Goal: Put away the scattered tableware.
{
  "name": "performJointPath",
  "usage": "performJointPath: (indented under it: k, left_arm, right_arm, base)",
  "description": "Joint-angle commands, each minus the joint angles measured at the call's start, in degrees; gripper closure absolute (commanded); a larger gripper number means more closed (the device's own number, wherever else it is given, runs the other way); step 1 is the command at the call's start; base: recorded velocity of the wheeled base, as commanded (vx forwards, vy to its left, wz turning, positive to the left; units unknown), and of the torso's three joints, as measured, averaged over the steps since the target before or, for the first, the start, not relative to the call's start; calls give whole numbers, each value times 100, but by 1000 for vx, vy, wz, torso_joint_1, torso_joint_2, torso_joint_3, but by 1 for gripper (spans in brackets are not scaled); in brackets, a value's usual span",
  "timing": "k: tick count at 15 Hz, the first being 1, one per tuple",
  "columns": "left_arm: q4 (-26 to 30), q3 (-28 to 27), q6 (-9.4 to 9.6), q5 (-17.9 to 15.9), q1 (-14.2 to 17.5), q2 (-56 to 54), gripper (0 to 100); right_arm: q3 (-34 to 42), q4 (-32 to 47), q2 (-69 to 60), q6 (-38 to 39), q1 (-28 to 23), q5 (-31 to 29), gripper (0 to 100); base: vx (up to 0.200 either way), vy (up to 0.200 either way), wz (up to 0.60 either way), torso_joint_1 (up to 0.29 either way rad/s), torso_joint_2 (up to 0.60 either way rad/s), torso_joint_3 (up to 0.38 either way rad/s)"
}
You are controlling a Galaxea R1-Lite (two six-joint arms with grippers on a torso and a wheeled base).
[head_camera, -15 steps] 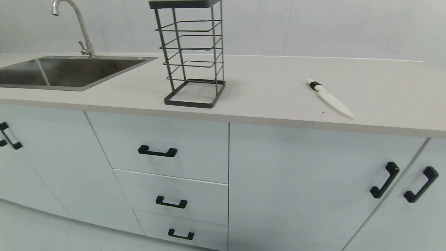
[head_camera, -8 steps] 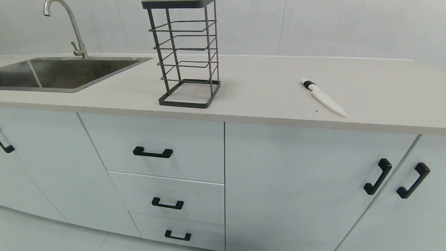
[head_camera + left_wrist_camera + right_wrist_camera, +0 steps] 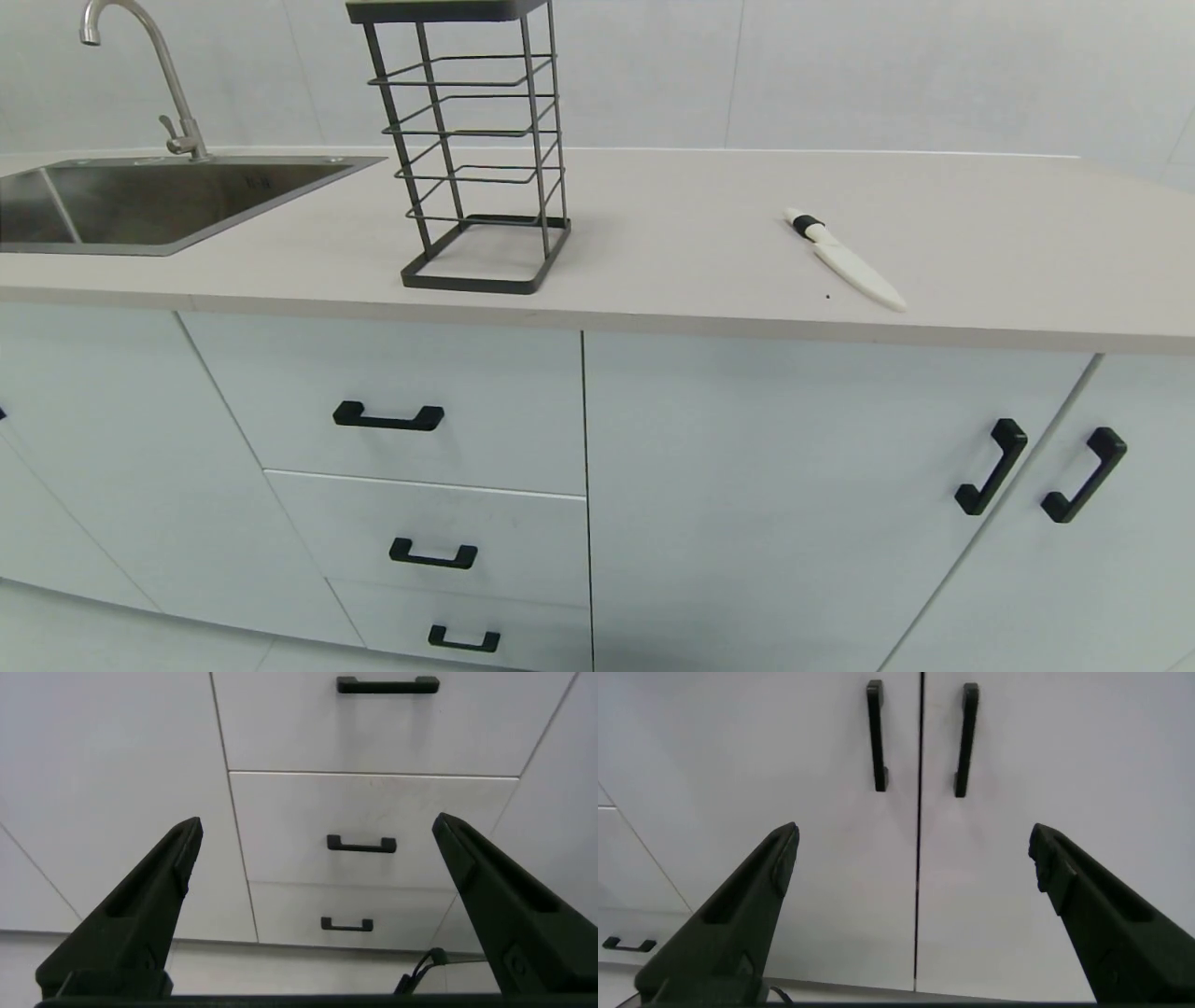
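I see the white knife point(image 3: 845, 259) lying flat on the pale worktop point(image 3: 672, 233), over on the right half. A black band rings it near its far end, and its tapered end points toward the front edge and to the right, stopping just short of that edge. Well apart from it, to the left, a black wire rack point(image 3: 467, 154) stands upright on the worktop, with open wire tiers and a dark top. Farther left a steel sink point(image 3: 187, 191) is set into the worktop, and a curved faucet point(image 3: 154, 79) rises behind it.

Under the rack there is a stack of three drawers, each with a black bar handle: top point(image 3: 388, 416), middle point(image 3: 433, 554) and bottom point(image 3: 463, 640). To the right, under the knife, a pair of cabinet doors meets at two black handles point(image 3: 990, 466).

My left hand point(image 3: 318, 826) is spread wide and holds nothing. Its dark fingers point(image 3: 140, 905) frame the drawer fronts, with the middle drawer handle point(image 3: 361, 844) between them. My right hand point(image 3: 913, 833) is just as wide and holds nothing. It faces the two cabinet doors, whose upright handles point(image 3: 876, 735) sit on either side of the door seam. Both hands are up in front of the cabinets, higher than the knife.
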Motion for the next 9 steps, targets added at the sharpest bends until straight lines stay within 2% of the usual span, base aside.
performJointPath:
  k: [1,4,7,9]
  left_arm:
    - [-2,-1,-1,7,0,16,0]
    - [-2,7,-18,25,0,16,0]
    - [-2,-1,-36,113,0,16,0]
    - [-2,7,-36,104,0,16,0]
  right_arm:
    - [1,1,9,0,2,-5,0]
    - [1,1,9,0,2,-5,0]
    - [1,1,9,0,2,-5,0]
    - [1,1,9,0,2,4,0]
  base:
    - [0,0,0,0,0,0]
    - [0,0,0,12,-19,-12]
    - [0,0,0,188,-61,-56]
    - [0,0,0,254,-281,-210]
